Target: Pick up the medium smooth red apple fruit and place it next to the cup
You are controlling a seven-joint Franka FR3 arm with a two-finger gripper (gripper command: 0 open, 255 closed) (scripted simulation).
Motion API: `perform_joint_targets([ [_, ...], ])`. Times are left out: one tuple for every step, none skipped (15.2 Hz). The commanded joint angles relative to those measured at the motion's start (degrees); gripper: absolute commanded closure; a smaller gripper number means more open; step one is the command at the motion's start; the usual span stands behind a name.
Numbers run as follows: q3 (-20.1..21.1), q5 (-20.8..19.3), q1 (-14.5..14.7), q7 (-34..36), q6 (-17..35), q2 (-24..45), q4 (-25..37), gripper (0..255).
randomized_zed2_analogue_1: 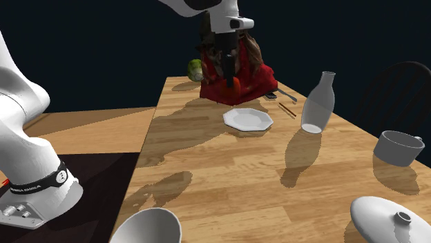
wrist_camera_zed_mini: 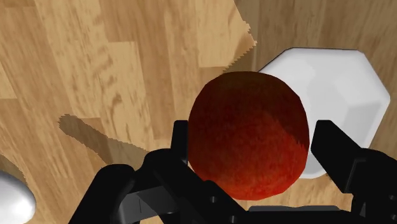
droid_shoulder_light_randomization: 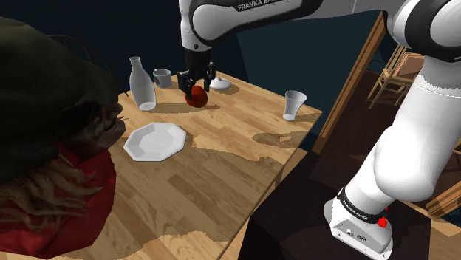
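My black gripper (droid_shoulder_light_randomization: 196, 83) is shut on a dark red apple (droid_shoulder_light_randomization: 196, 96), which it holds a little above the wooden table (droid_shoulder_light_randomization: 222, 170). In the wrist view the apple (wrist_camera_zed_mini: 248, 133) sits between the two fingers (wrist_camera_zed_mini: 337, 149), with the white plate (wrist_camera_zed_mini: 347, 79) beyond it. A pale tumbler-shaped cup (droid_shoulder_light_randomization: 295, 103) stands near the table's edge at the shoulder view's right, well apart from the apple. A small grey mug (droid_shoulder_light_randomization: 162, 77) stands at the back, well apart from the gripper. In the second exterior view the gripper (randomized_zed2_analogue_1: 228, 72) hangs with the apple (randomized_zed2_analogue_1: 236, 85) above the far part of the table.
A tall pale bottle (droid_shoulder_light_randomization: 142, 85) stands beside the mug, and an eight-sided white plate (droid_shoulder_light_randomization: 154, 140) lies in front of it. A white lidded dish (droid_shoulder_light_randomization: 219, 85) lies behind the gripper. A big dark and red shaggy shape (droid_shoulder_light_randomization: 52, 155) covers the table's left end. Chairs (droid_shoulder_light_randomization: 391, 70) stand at the right.
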Motion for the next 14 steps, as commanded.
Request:
perform_joint_targets([
  [-0.01,0.09,-0.02,-0.19,-1.45,-0.08,1.36,255],
  [0.01,0.13,-0.01,-0.25,-2.20,-0.14,2.05,255],
  [0.02,0.16,0.00,-0.31,-2.88,-0.19,2.69,255],
  [-0.47,0.64,-0.80,-1.64,-2.39,-1.47,1.06,255],
  [-0.97,1.08,-1.59,-2.98,-1.94,-2.69,-0.48,255],
  [-1.50,1.51,-2.35,-4.34,-1.53,-3.85,-1.93,255],
  [-2.07,1.90,-3.08,-5.71,-1.15,-4.96,-3.31,255],
  [-2.65,2.26,-3.80,-7.08,-0.80,-6.02,-4.60,255],
  [-3.27,2.60,-4.48,-8.47,-0.48,-7.01,-5.82,255],
  [-3.91,2.91,-5.16,-9.86,-0.19,-7.96,-6.97,255],
  [-4.57,3.19,-5.82,-11.25,0.08,-8.85,-8.04,255],
  [-5.25,3.44,-6.47,-12.65,0.32,-9.68,-9.04,255],
  [-5.94,3.67,-7.11,-14.05,0.54,-10.46,-9.97,255],
  [-6.65,3.87,-7.73,-15.45,0.74,-11.18,-10.82,255],
])
